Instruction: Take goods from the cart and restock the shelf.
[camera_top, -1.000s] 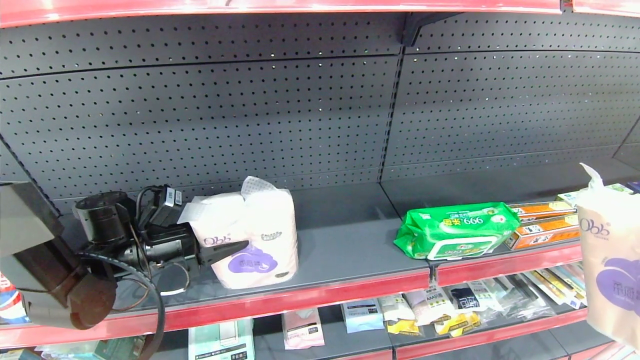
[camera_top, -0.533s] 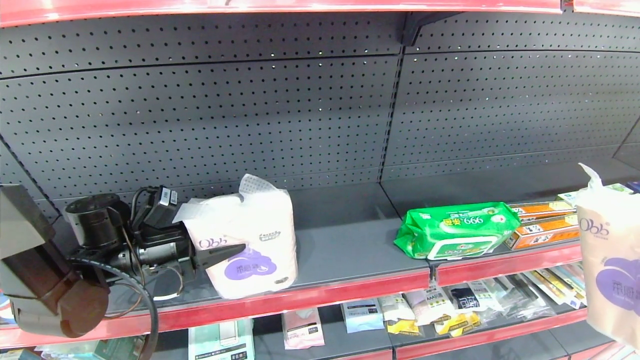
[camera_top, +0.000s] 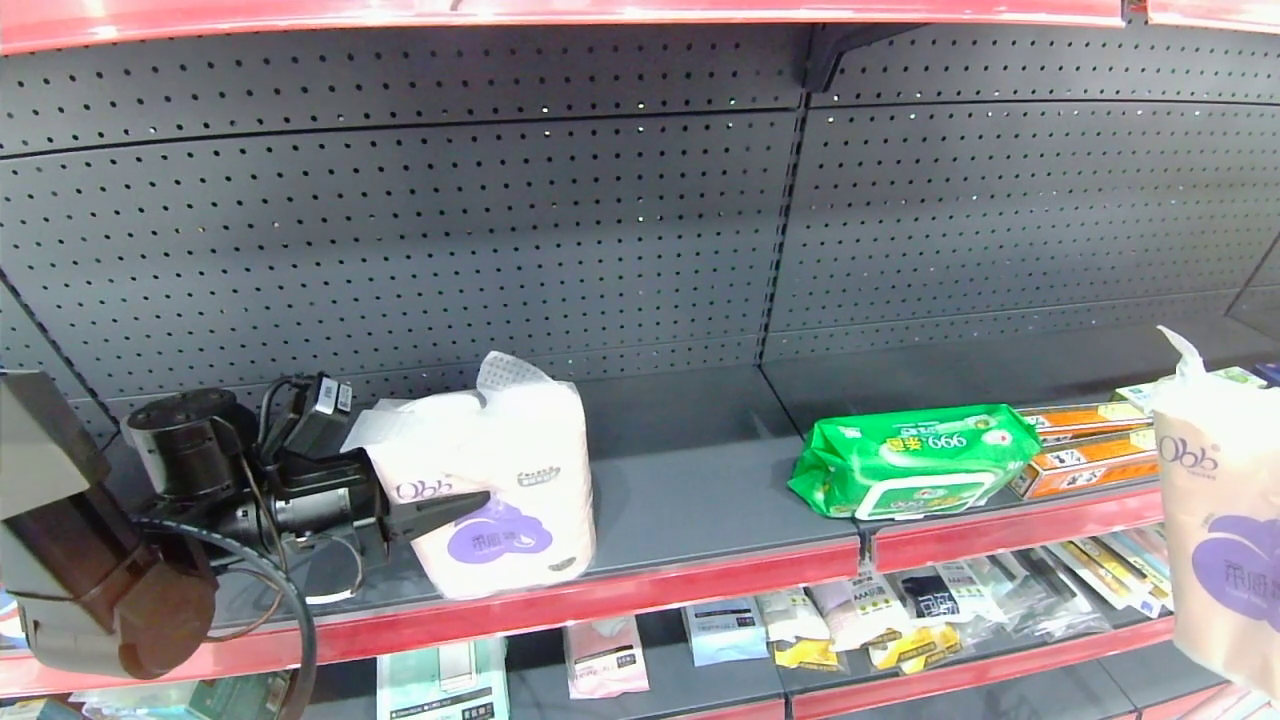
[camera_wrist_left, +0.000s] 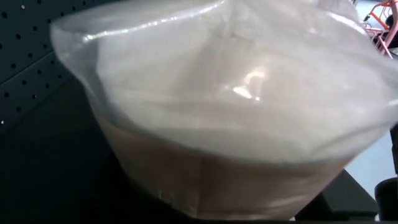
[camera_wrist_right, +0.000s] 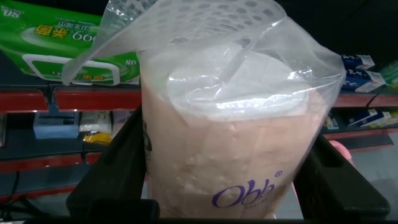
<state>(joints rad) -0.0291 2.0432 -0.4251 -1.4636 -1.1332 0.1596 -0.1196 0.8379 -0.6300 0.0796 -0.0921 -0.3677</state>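
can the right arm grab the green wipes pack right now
Probably not. The right gripper is shut on a tissue roll pack, so it has nothing free to grip with. The green wipes pack itself lies uncovered near the front edge of the shelf, with nothing over it.

On the shelf (camera_top: 690, 480) the tissue pack (camera_top: 520, 470) stands left of the wipes pack (camera_top: 915, 460)

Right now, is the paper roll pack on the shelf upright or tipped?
Upright: the paper roll pack stands on end at the shelf front edge.
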